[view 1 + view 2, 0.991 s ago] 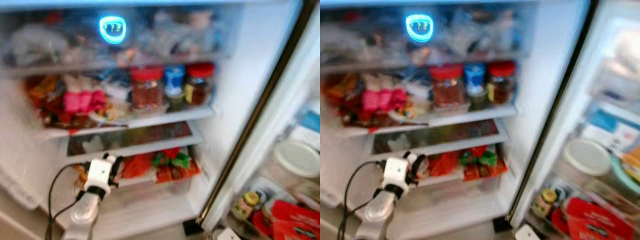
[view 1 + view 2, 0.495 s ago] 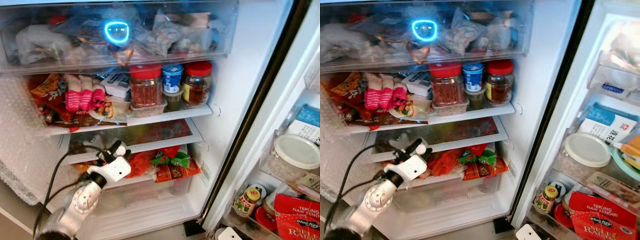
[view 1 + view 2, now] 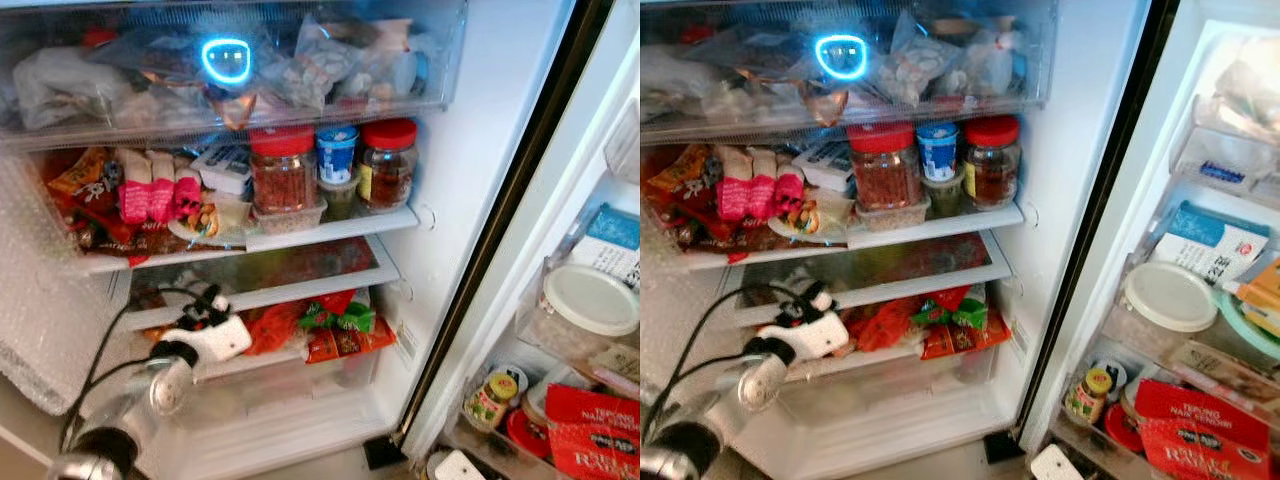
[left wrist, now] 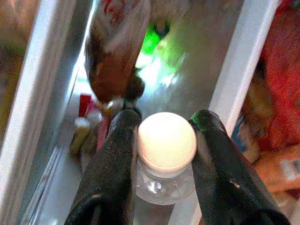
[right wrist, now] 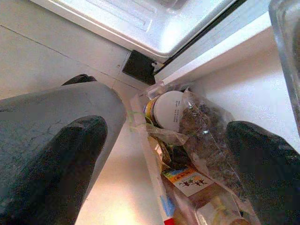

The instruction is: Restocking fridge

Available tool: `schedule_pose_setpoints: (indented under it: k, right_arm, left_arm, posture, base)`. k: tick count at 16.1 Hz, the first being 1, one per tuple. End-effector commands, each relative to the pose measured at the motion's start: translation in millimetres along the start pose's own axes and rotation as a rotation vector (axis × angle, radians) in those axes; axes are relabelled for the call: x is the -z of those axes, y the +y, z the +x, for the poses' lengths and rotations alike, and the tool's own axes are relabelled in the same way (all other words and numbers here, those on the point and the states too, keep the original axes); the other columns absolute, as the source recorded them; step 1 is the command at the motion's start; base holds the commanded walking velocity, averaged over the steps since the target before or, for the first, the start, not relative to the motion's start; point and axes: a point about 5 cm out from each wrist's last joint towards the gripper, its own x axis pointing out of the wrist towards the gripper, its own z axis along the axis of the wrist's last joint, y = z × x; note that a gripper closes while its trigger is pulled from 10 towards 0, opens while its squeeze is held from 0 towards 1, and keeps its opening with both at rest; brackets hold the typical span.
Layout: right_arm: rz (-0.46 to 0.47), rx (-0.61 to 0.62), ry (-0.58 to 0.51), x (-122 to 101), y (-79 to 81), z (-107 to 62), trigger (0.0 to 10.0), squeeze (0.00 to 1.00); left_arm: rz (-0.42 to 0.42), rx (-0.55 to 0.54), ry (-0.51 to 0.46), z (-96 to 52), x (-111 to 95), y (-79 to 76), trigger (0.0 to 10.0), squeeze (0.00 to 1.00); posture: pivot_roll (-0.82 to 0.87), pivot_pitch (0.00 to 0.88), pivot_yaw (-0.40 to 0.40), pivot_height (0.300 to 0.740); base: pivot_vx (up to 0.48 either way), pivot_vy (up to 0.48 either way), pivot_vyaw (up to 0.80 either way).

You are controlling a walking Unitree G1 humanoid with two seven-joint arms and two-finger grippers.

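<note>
fridge interior walls [image 3: 480, 150]: smooth glossy white plastic. top drawer [image 3: 430, 60]: clear plastic, glossy. red-lidded jars [image 3: 284, 170]: transparent, plastic lids. bottle [image 4: 165, 185]: clear plastic with a matt white ribbed cap [image 4: 166, 140]. left gripper [image 4: 164, 154] fingers [image 4: 112, 164]: matt black. left arm [image 3: 165, 385]: shiny silver metal. snack packets [image 3: 340, 330]: glossy foil.

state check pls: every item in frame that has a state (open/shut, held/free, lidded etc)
fridge door: open
left gripper: shut on a bottle, reaching in at the lower shelf
bottle: held at the neck, white cap on
right gripper: open, holding nothing
red-lidded jars: upright, lids on
blue-lidded tub: lid on, stacked on another container
top drawer: shut, full
door-shelf container: white lid on
</note>
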Motion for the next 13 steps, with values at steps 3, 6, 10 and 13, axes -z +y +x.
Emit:
schedule_pose_setpoints:
  k: [3,6,10,13]
  right_arm:
    - [0.005,-0.140,0.181,44,39.2,-11.7,10.0,0.00]
    - [0.010,-0.130,0.191,49,37.5,-14.0,10.0,0.00]
    - [0.021,-0.126,0.204,53,37.1,-16.1,10.0,0.00]
    - [0.023,-0.123,0.208,55,36.6,-16.6,10.0,0.00]
  left_arm:
    - [0.075,0.053,0.036,-4.1,13,-6.4,10.0,0.00]
    - [0.151,0.084,0.133,-3.8,29,-2.3,10.0,0.00]
    - [0.151,0.028,0.200,-1.0,36,9.1,10.0,0.93]
    - [0.144,0.002,0.221,0.4,39,15.3,10.0,1.00]
  posture:
    - [-0.08,0.000,0.026,0.628]
    - [-0.10,0.000,0.018,0.628]
    - [-0.11,0.000,0.007,0.628]
    - [-0.11,0.000,0.002,0.628]
  base:
    - [0.000,0.000,0.00]
    - [0.000,0.000,0.00]
    - [0.000,0.000,0.00]
    - [0.000,0.000,0.00]
